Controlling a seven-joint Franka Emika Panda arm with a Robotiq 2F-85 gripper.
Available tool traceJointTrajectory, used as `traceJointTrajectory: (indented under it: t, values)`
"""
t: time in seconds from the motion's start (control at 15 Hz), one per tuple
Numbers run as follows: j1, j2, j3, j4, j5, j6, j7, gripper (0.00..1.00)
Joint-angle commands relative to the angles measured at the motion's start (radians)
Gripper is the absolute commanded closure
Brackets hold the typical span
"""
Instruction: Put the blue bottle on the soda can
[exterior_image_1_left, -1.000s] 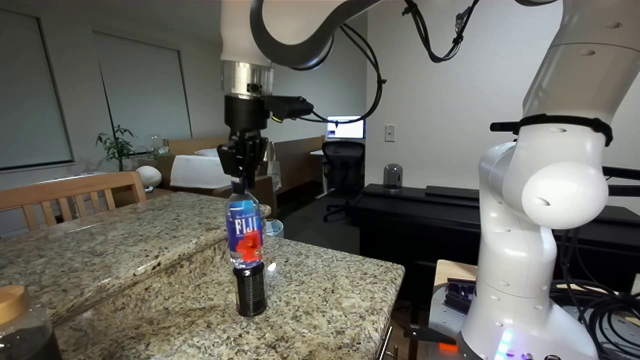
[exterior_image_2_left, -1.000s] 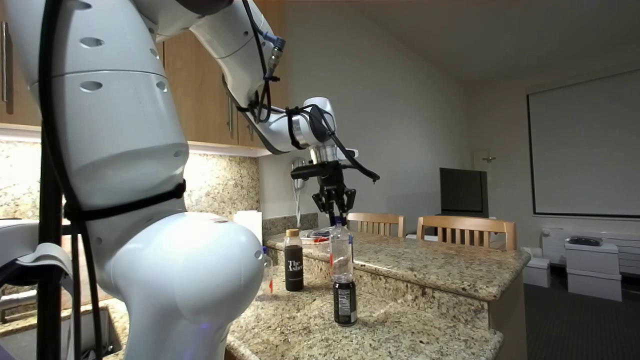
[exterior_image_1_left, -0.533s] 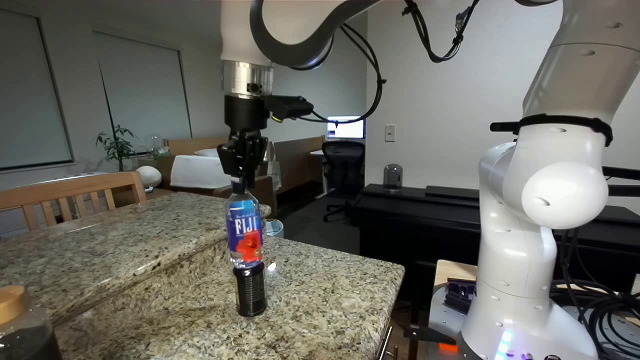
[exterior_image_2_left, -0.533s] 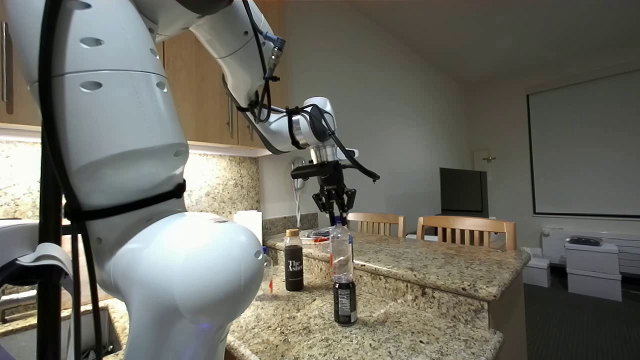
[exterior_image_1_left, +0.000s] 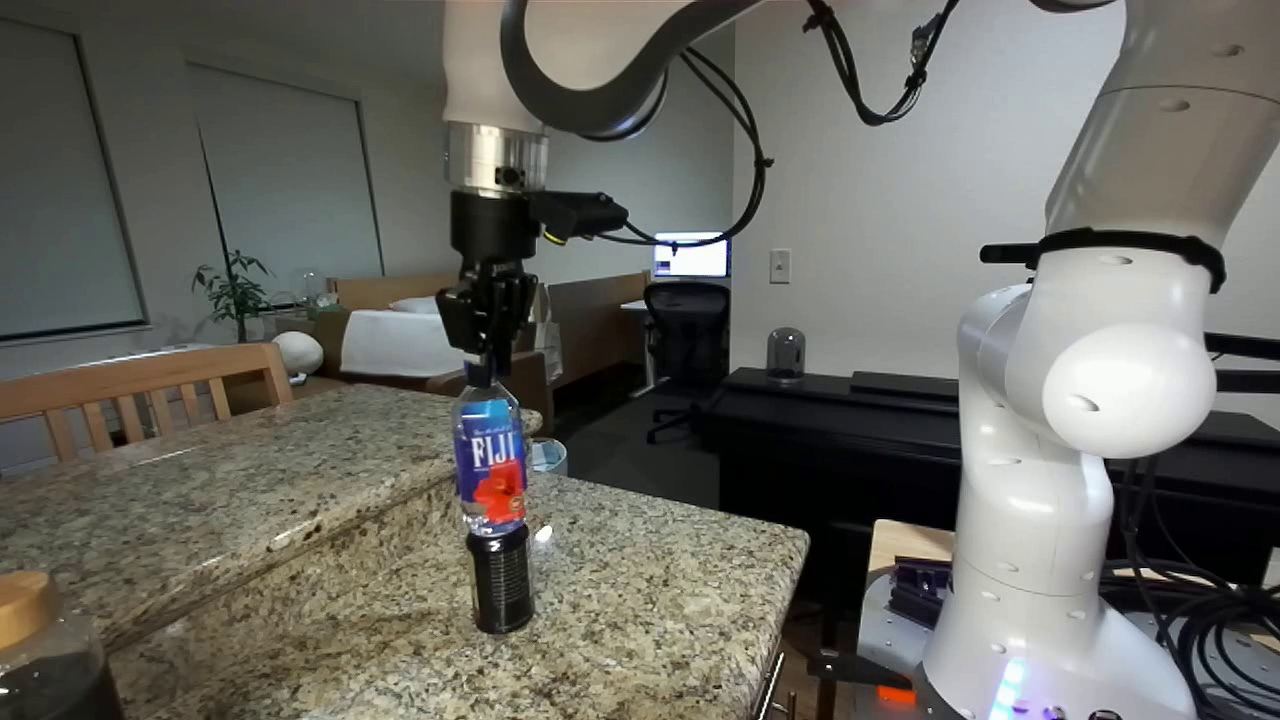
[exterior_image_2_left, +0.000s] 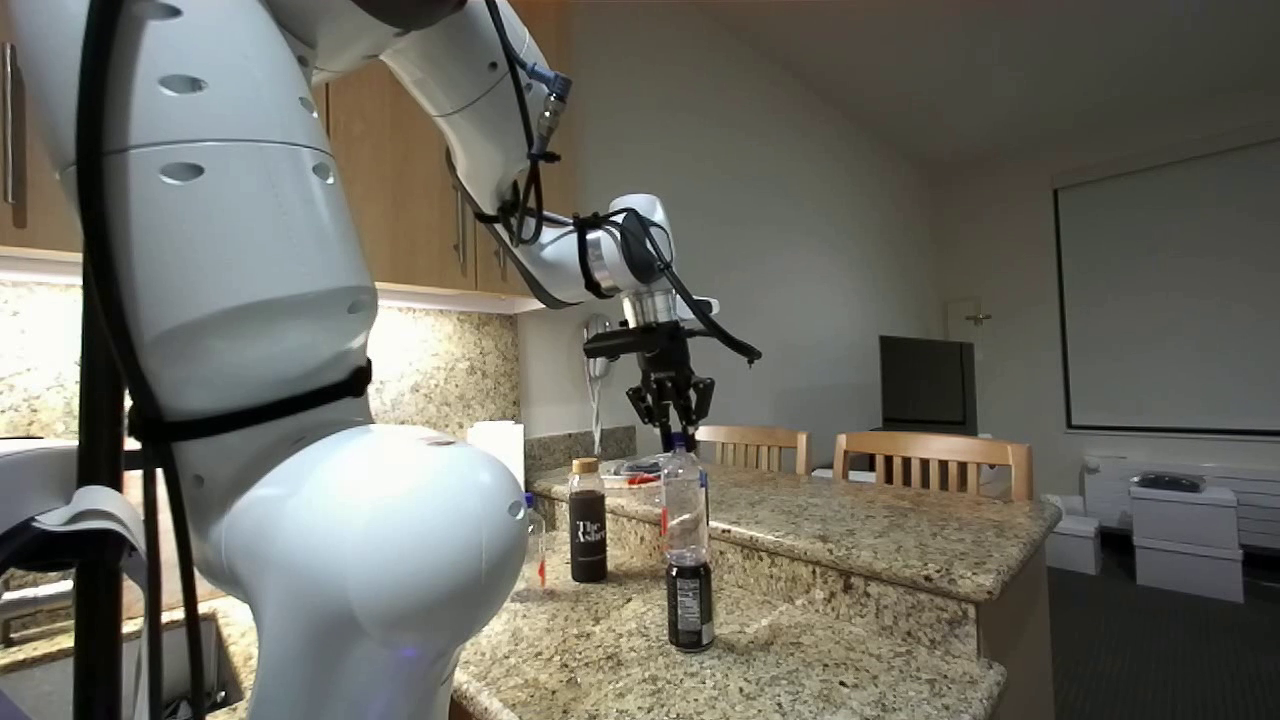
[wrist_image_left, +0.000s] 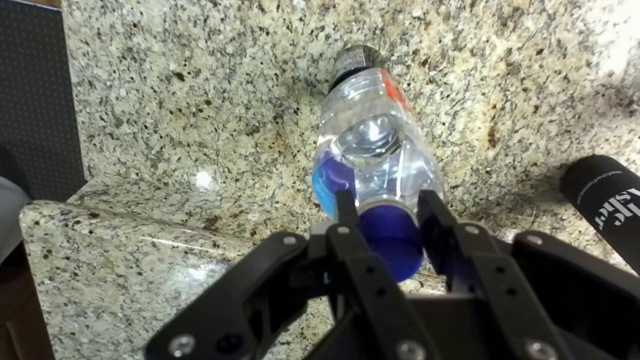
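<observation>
1. Blue bottle (exterior_image_1_left: 490, 465): it stands close to upright over the soda can (exterior_image_1_left: 501, 582), which itself stands on the stone surface (exterior_image_1_left: 655, 600). In both exterior views the base appears to meet the can's top; whether its full weight rests there I cannot tell.
2. Fingers (wrist_image_left: 346, 212): drawn in narrow, one on each side of the blue cap (wrist_image_left: 392, 245), and by the wrist view seemingly gripping it.
3. Weight: the clear walls do not show plainly how much is inside. Nearly drained, it should be light and easily knocked; full, it would press harder on a narrow perch.
4. Stiffness: the cap is likely hard and unyielding, while the thin plastic body probably gives under a squeeze and its label (exterior_image_1_left: 488, 448) may be slick. Nothing about it suggests shattering.
5. Hold: the cap looks the better place, small, firm and well apart from the can. Its cost is leverage: a slight sideways pull up there could tip the base off the rim.
6. Letting go: I would first see the base centred and level, then ease the fingers apart evenly and lift straight up, so that neither one drags the cap and topples the bottle.
</observation>
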Motion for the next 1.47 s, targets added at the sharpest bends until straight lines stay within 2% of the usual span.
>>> traceJointTrajectory:
  t: [0.0,0.47,0.53,0.67,1.0,1.4]
  values:
    - [-0.011,-0.003,0.003,0.009,0.008,-0.005,-0.019,0.85]
    - [-0.011,-0.003,0.005,0.008,0.006,-0.005,-0.014,0.86]
    - [-0.011,-0.002,0.004,0.009,0.008,-0.006,-0.013,0.4]
    - [-0.011,-0.003,0.004,0.01,0.009,-0.007,-0.011,0.34]
    - [-0.011,-0.001,0.005,0.019,0.009,-0.009,-0.011,0.03]
    - [-0.01,-0.009,0.005,0.034,0.011,-0.02,-0.012,0.0]
